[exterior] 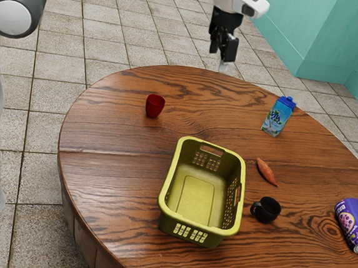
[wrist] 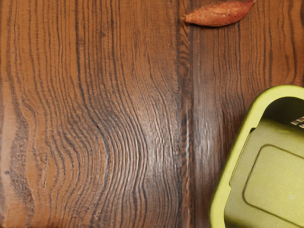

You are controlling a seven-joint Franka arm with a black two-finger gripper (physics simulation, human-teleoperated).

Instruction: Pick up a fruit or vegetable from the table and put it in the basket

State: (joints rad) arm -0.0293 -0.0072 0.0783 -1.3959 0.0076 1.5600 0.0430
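Wood tbl [exterior: 113, 166] below gripper [exterior: 223, 49], can't tell if apart/together; sweet potato [exterior: 267, 172] lower, well off it: shd center above, pinch across narrow width, clear of basket [exterior: 197, 226].

A reddish-orange sweet potato [exterior: 267, 172] with pointed ends lies on the wooden table beside an upright, empty yellow-green basket [exterior: 170, 182].

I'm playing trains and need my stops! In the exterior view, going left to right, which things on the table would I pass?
Red cup → green basket → reddish, pointy vegetable → purple can. Left out: blue carton and black mug, whose places overlap the vegetable's.
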